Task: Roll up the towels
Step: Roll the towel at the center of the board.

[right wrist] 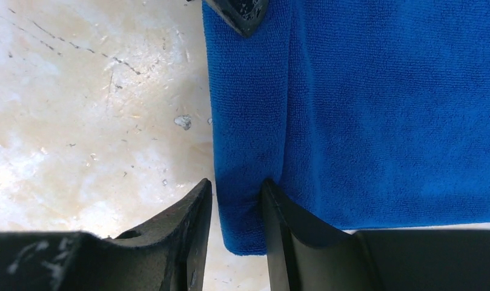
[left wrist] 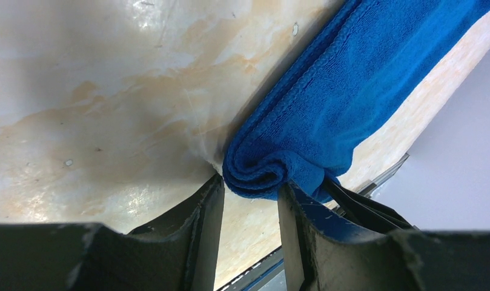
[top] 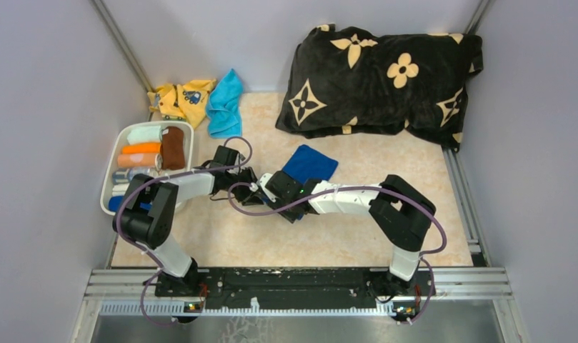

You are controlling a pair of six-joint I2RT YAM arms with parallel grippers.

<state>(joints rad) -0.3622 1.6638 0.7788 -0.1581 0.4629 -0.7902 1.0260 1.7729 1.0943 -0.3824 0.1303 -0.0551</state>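
Royal-blue towel (top: 311, 163) central, one edge curled; cyan towel (top: 225, 103) crumpled far back; brown towel (top: 173, 148) rolled at left.

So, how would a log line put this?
blue towel: one edge rolled | left gripper: pinching roll end | right gripper: at folded edge

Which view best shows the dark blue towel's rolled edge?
Left wrist: it looks end-on at the curled edge of the dark blue towel, layers visible. Right wrist shows only a flat fold; top external, a patch partly hidden.
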